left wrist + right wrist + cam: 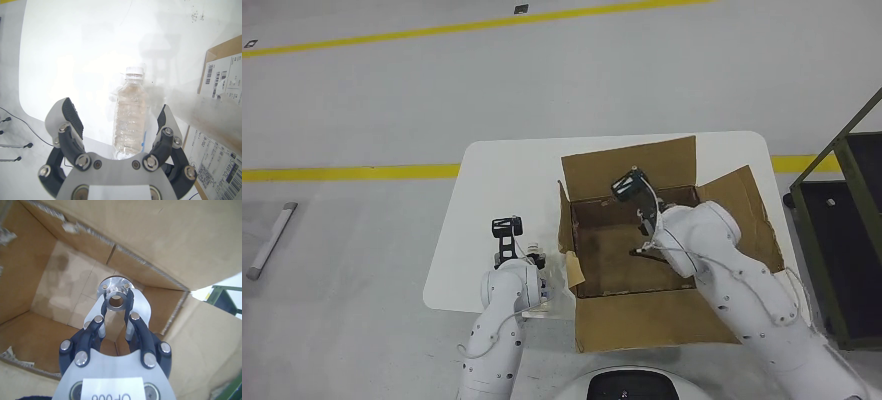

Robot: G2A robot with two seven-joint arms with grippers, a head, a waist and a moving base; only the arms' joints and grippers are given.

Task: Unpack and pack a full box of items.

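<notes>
A brown cardboard box (223, 51) carried two white printed paper labels. The flap label (225, 79), stuck on the box's opened flap, bore several black barcodes and small rows of lettering, mostly too fine to make out. The side label (217, 164), on the box's outer wall beneath that flap, showed larger letters and digits, a square code pattern and a dark strip with pale characters. A white sticker (112, 388) on the metal plate of the right hand (117, 299) bore black characters, upside down and partly cut off.
</notes>
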